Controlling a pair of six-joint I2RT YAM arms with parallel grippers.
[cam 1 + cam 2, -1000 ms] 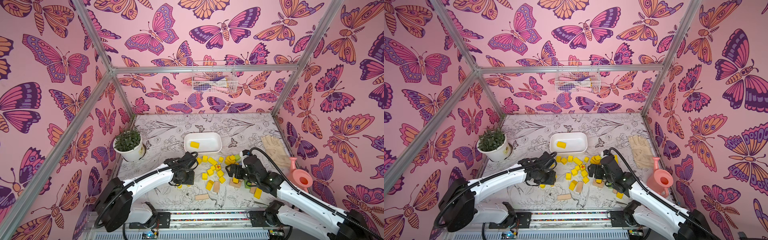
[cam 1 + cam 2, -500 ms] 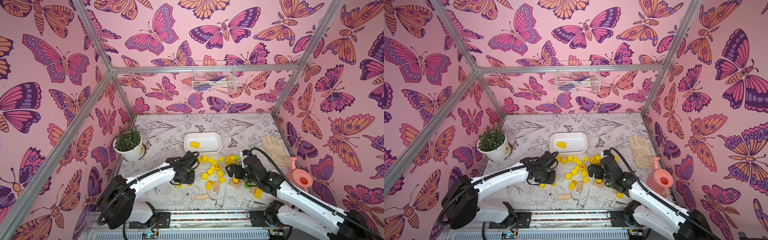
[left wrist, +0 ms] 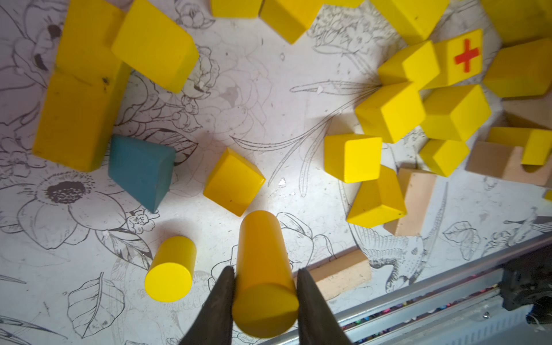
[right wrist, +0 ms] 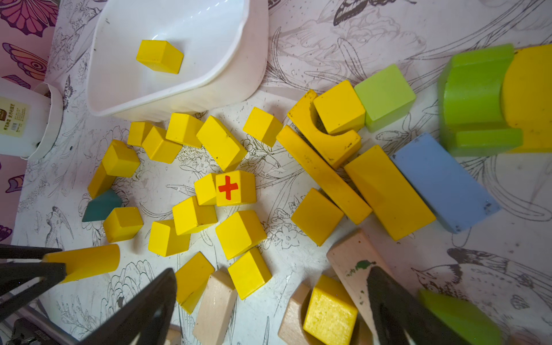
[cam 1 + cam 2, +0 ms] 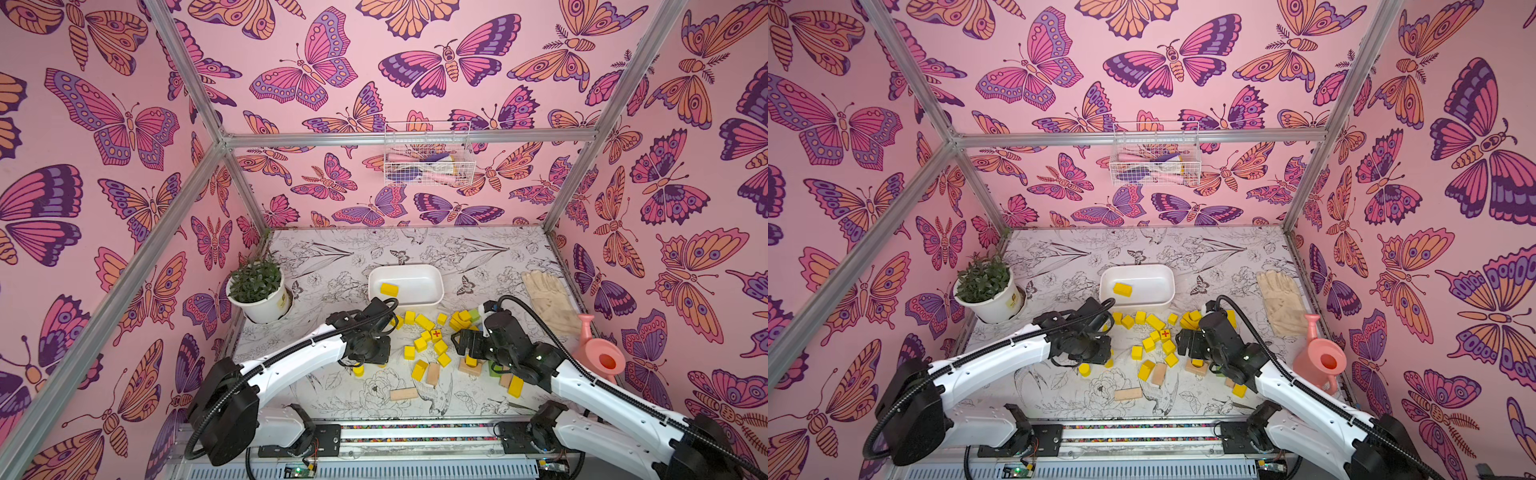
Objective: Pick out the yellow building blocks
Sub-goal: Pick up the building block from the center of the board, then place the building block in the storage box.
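Left end effector (image 3: pixel 265 270) is clamped across an upright yellow cylinder (image 3: pixel 261 239), near one end. Right end effector (image 4: pixel 271 270) stands wide, empty. Other yellow blocks (image 4: pixel 240 233) lie scattered beside the tub (image 4: pixel 251 74), one inside. I judge them light, rigid, slick-painted; I would grip mid-length.

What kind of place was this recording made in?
Probably a staged robot test booth, not a real room: butterfly-print walls hung on an aluminium frame, robot arms mounted on a front rail, and garden props, a potted plant, watering can and glove.
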